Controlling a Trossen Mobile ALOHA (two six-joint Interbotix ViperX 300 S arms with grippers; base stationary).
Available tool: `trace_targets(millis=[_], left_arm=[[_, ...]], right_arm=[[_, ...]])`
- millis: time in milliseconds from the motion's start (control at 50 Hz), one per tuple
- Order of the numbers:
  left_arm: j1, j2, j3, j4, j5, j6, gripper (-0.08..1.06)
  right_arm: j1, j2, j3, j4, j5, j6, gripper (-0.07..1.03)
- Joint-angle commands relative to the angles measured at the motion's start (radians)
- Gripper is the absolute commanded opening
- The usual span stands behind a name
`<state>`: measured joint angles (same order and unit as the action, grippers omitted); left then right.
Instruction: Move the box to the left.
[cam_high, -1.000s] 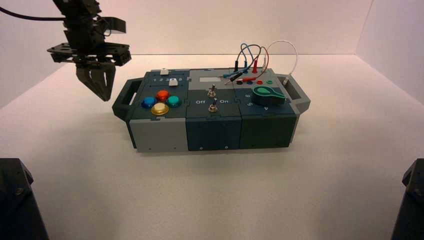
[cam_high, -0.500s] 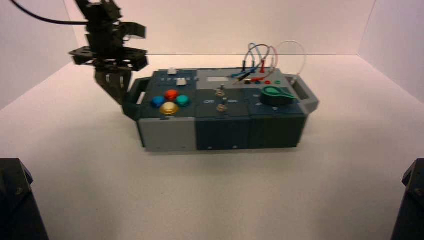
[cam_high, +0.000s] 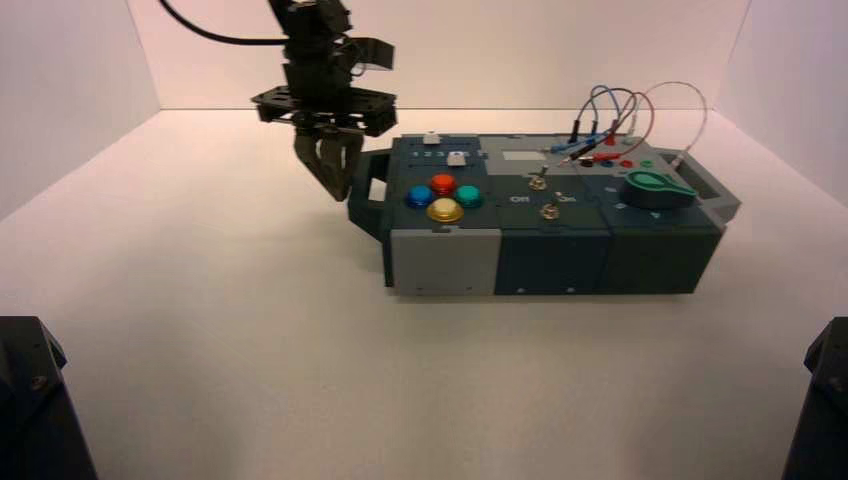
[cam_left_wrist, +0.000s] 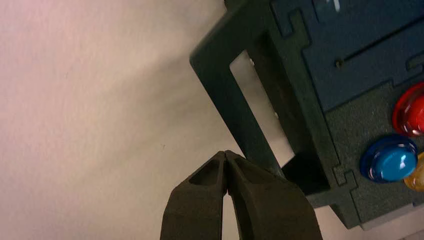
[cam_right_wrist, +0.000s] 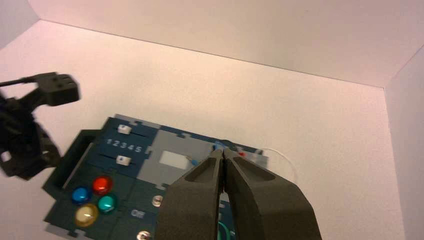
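Observation:
The box (cam_high: 560, 245), dark teal and grey, stands right of the middle of the white floor. It bears four round buttons (cam_high: 443, 197), two toggle switches (cam_high: 543, 196), a green knob (cam_high: 655, 188) and looped wires (cam_high: 620, 110). My left gripper (cam_high: 338, 185) is shut and empty, with its tips against the outer bar of the box's left handle (cam_high: 368, 195). The left wrist view shows the left gripper (cam_left_wrist: 226, 152) touching that handle (cam_left_wrist: 235, 100), near the blue button (cam_left_wrist: 390, 159). My right gripper (cam_right_wrist: 223, 150) is shut and empty, held back above the box (cam_right_wrist: 150, 165).
White walls close the floor at the back and both sides. Black arm parts sit at the near left corner (cam_high: 35, 400) and near right corner (cam_high: 825, 400). Open floor lies left of and in front of the box.
My left gripper has swept to the right against the left handle, and the box has slid well to the right with it.

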<state>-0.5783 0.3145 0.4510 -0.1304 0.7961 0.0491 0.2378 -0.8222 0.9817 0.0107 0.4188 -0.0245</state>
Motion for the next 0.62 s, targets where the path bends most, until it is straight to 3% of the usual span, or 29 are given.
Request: trace_targets(millis=[20,300,620], left_arm=[[-0.057,0.006,-0.084,-0.025,0.005,0.003,-0.03],[-0.057,-0.043,-0.084,-0.012,0.037,0.002,-0.03],[-0.057,-0.265,-0.044,-0.002,0.017,0.003,-0.03]], right_arm=[[-0.002,0.000,-0.032,0.003,-0.005,0.005,-0.02],[-0.002,-0.003,-0.034,0.008,-0.005,0.005,-0.02],[-0.002,-0.005,-0.029,0.012,-0.008,0.005,-0.02]])
